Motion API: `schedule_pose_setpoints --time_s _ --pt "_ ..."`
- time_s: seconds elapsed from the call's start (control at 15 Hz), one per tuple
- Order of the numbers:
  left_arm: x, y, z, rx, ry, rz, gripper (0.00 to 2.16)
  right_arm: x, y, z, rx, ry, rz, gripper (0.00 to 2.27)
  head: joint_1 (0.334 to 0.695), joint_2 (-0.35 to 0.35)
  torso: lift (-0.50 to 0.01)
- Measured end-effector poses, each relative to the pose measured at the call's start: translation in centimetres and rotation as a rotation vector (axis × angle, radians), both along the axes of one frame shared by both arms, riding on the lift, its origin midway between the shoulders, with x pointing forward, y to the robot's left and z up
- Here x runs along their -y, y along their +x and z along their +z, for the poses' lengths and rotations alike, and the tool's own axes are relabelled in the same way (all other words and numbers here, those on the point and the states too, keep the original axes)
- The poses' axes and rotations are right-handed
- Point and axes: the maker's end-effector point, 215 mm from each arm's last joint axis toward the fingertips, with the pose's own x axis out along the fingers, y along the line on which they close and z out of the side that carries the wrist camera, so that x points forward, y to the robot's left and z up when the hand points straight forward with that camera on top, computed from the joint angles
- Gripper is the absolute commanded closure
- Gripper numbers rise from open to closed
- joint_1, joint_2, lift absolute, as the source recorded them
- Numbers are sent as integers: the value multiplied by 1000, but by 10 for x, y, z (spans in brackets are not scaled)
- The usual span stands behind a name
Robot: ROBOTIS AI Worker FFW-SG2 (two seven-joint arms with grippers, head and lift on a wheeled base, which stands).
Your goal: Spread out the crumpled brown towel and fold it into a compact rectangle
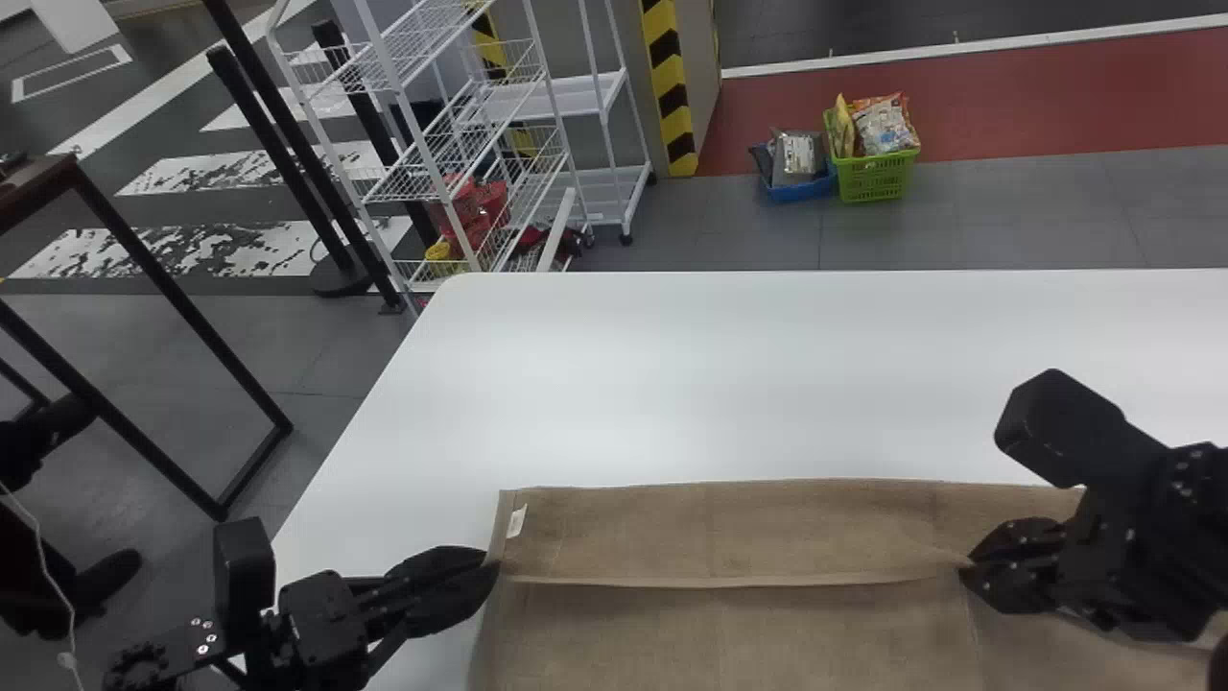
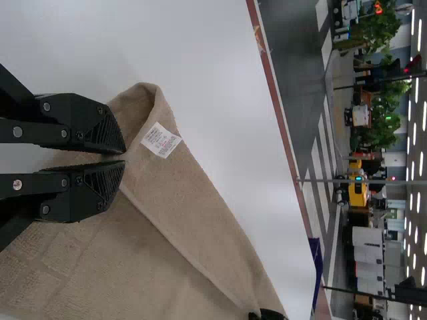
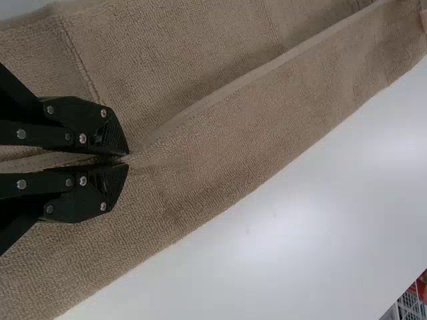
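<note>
Towel [image 1: 710, 624] lies on the worktop [image 1: 767, 384], spread between left fingers [image 2: 93, 127] and right fingers [image 3: 93, 127], each pair pinching its turned-over edge. A lengthwise fold seems in hand; next, both should lay that edge down evenly before releasing.
</note>
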Motion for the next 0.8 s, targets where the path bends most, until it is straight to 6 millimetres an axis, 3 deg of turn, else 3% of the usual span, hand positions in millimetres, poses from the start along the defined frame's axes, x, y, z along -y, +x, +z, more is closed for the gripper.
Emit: schedule_pose_setpoints --time_s 0.8 --pt "0 -1 -1 -4 -1 -5 1001 3 0 1 -39 46 -60 869 695 350 -127"
